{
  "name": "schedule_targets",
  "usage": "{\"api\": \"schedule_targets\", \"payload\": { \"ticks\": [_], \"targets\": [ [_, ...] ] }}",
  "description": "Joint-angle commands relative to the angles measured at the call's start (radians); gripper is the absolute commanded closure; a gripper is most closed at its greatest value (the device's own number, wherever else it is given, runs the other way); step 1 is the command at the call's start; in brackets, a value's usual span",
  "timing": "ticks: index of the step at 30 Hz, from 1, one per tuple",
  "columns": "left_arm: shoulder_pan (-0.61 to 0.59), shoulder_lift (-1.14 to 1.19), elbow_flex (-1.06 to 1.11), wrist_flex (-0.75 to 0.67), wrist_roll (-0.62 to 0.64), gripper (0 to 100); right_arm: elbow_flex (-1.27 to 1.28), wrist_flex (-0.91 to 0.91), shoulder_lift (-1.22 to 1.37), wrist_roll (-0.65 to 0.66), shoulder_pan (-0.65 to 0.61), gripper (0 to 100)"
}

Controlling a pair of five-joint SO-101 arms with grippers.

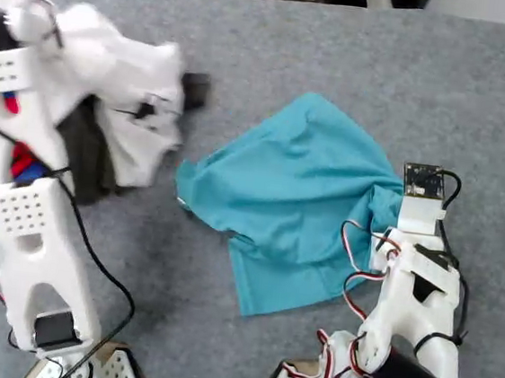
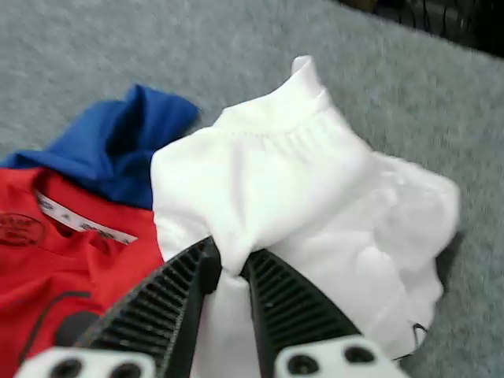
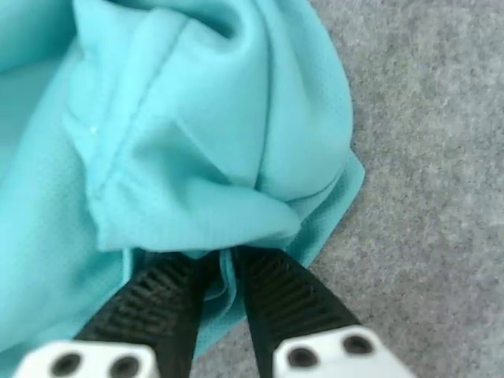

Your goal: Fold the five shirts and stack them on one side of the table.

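Both of my grippers are clamped on cloth. The left gripper [image 2: 230, 264] pinches a fold of the white shirt [image 2: 315, 181], which is being carried through the air on the left arm's side of the grey table [image 1: 383, 67]. Beside it I see the red shirt [image 2: 55, 268] and the blue shirt [image 2: 118, 138] touching each other, and a dark shirt [image 1: 85, 149] pokes out from under the white one. The right gripper [image 3: 222, 264] grips an edge of the teal shirt [image 3: 197, 118], which lies crumpled and unfolded mid-table, just beside that pile.
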Motion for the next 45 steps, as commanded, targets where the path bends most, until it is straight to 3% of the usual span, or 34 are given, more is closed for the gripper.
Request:
{"api": "schedule_targets", "payload": {
  "ticks": [1, 7, 11, 15, 17, 22, 27, 31, 34, 40, 45],
  "targets": [
    [-0.094, -0.166, -0.077, -0.071, 0.012, 97, 0.002, -0.015, -0.019, 0.008, -0.011, 98.4],
    [-0.288, -0.262, -0.068, -0.140, 0.006, 97, 0.002, -0.015, -0.019, 0.008, -0.011, 98.4],
    [-0.363, -0.241, -0.053, -0.110, 0.003, 97, 0.002, -0.015, -0.019, 0.008, -0.012, 98.4],
    [-0.352, -0.164, 0.053, -0.018, -0.137, 97, 0.002, -0.015, -0.019, 0.008, -0.012, 98.4],
    [-0.344, -0.123, 0.116, 0.018, -0.190, 92, 0.002, -0.015, -0.019, 0.008, -0.012, 98.4],
    [-0.352, -0.121, 0.277, 0.015, -0.195, 76, -0.004, -0.015, -0.025, 0.023, -0.011, 98.4],
    [-0.349, -0.215, 0.306, 0.015, -0.198, 76, -0.007, 0.000, -0.027, 0.201, -0.014, 97.2],
    [-0.355, -0.333, 0.357, 0.017, -0.199, 76, -0.054, 0.117, -0.065, 0.278, -0.011, 88.1],
    [-0.357, -0.476, 0.529, 0.018, -0.250, 79, -0.154, 0.304, -0.140, 0.336, -0.029, 82.4],
    [-0.355, -0.881, 1.115, 0.009, -0.397, 80, -0.456, 0.655, -0.337, 0.351, -0.117, 77.2],
    [-0.403, -1.171, 1.543, -0.149, -0.425, 80, -0.693, 0.845, -0.394, 0.353, -0.308, 77.2]
  ]
}}
